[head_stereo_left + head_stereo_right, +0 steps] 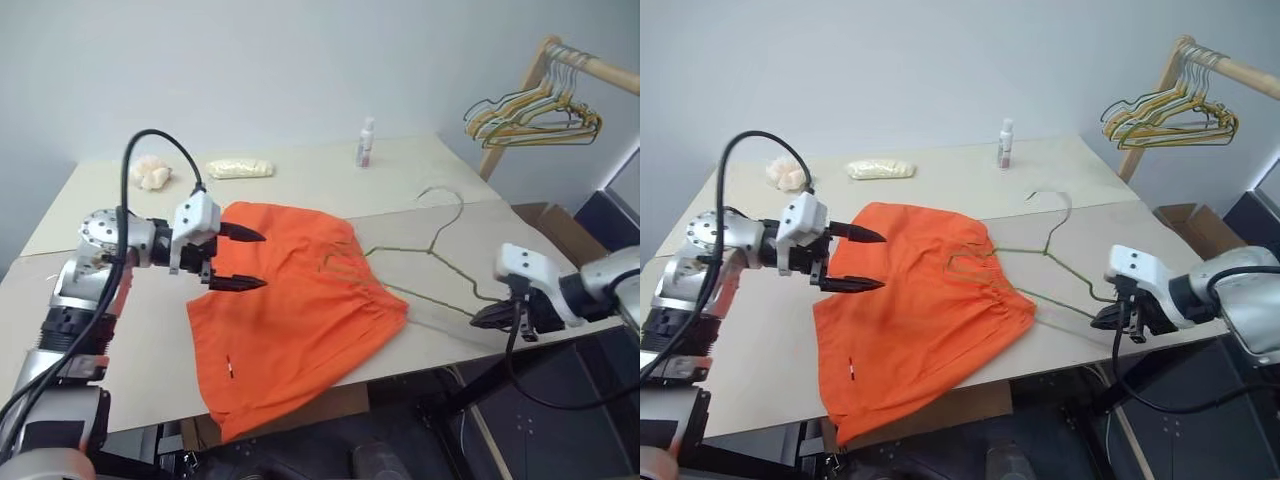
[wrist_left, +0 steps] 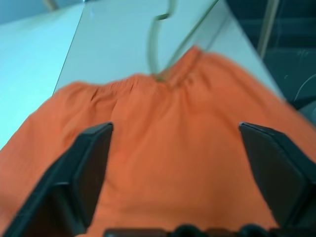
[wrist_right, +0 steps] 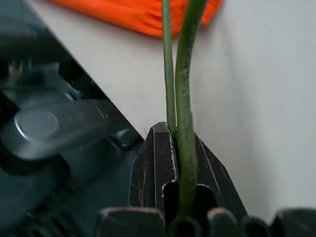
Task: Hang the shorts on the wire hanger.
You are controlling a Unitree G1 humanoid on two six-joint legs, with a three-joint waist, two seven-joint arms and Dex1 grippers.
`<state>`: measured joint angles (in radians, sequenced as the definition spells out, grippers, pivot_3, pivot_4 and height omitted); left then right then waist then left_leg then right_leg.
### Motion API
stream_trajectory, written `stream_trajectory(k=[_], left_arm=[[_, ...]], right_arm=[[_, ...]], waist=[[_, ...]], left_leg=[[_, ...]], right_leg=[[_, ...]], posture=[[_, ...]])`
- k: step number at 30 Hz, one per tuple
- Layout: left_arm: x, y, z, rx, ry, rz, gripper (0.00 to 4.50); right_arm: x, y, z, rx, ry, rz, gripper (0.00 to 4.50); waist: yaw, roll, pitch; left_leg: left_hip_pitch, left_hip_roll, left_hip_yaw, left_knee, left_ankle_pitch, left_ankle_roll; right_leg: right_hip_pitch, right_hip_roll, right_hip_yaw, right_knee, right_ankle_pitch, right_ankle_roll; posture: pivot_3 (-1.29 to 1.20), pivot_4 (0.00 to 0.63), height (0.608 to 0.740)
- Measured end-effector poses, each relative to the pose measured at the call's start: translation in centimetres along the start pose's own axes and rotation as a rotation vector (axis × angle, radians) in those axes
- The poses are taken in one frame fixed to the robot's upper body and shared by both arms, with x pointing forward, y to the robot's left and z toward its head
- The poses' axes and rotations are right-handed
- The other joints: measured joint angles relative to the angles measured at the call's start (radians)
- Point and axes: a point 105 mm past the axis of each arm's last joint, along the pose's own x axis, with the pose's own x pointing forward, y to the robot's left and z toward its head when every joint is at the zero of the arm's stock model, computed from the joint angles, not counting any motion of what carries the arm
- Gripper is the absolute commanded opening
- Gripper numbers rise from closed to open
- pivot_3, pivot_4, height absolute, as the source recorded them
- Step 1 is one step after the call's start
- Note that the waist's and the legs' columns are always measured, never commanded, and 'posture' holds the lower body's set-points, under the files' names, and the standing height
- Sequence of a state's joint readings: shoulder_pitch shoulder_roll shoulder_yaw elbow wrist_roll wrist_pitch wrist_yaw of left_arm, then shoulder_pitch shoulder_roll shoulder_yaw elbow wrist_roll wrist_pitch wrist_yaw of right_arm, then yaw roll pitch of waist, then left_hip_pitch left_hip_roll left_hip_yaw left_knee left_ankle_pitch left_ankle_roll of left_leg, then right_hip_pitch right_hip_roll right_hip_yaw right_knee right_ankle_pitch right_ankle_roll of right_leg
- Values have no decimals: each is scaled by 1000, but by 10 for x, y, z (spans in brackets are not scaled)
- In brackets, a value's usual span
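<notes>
Spread flat on the table [image 1: 120,370]: the shorts [image 1: 295,310], one leg hem hanging over the near edge. Over the top of the gathered waistband: the wire hanger [image 1: 440,262], hook held above the tabletop beyond. Hovering above the shorts' left side: the left gripper [image 1: 240,258], jaws spread wide, holding nothing, pointing level across the fabric. At the table's right edge: the right gripper [image 1: 490,316], pinched tight on the wire hanger's outer corner, angled downward. Behind, on a wooden rack: bunched hangers [image 1: 535,115]. Far back on the table: a small bottle [image 1: 366,141].
</notes>
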<state>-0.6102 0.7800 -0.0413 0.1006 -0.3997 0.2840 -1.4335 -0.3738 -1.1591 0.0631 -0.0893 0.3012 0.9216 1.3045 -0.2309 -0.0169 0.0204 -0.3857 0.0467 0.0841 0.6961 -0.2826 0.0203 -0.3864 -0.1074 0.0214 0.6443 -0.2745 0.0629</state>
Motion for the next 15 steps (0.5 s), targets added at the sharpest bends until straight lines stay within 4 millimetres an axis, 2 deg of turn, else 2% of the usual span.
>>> stream_trajectory(k=[4,8,11,15], left_arm=[[11,-8,8,5,-62,42,4468],[12,-16,10,-2,-73,43,4468],[10,-19,13,5,-71,45,4468],[5,-22,10,-4,-51,57,4468]], right_arm=[[9,-18,-13,276,-2,-63,0],[20,-25,-26,440,60,-38,0],[25,-22,-29,513,81,30,0],[28,-6,-32,556,99,182,0]], waist=[[-2,0,0],[0,1,0],[7,1,0],[22,1,0]], left_leg=[[2,0,1,-1,0,0],[1,-1,1,-1,0,0],[1,-1,1,-1,0,0],[1,-1,1,-1,0,0]], right_leg=[[1,1,2,0,0,0],[0,1,2,0,0,0],[0,1,2,-1,0,0],[0,1,2,-1,0,0]], posture=[[-215,0,740],[-182,0,740],[-170,0,740],[-163,0,740]])
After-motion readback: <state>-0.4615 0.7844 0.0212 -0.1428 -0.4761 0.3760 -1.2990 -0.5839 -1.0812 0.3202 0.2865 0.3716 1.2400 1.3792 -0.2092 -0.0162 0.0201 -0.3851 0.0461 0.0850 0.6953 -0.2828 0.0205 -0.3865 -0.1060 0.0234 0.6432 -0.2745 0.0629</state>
